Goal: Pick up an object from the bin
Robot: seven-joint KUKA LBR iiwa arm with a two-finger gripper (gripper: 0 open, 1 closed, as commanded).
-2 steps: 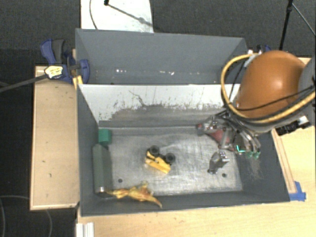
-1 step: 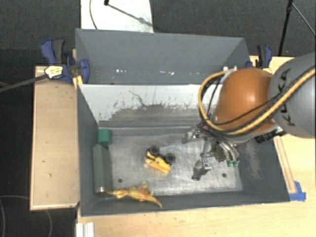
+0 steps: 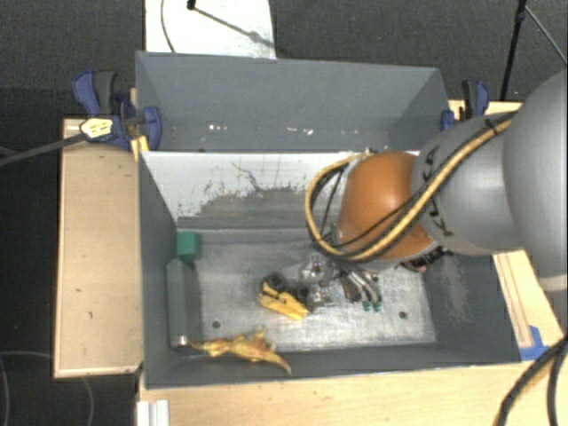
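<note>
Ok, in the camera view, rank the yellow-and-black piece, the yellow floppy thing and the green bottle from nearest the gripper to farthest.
1. yellow-and-black piece: mid-floor, just left of the gripper.
2. yellow floppy thing: by the front wall, towards the left.
3. green bottle: lying along the left wall.

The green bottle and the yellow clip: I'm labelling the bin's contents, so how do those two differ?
The green bottle is dark and long; the yellow clip is bright and much smaller. The green bottle lies along the left wall, the yellow clip mid-floor, close to the gripper. Both rest on the floor of the bin.
</note>
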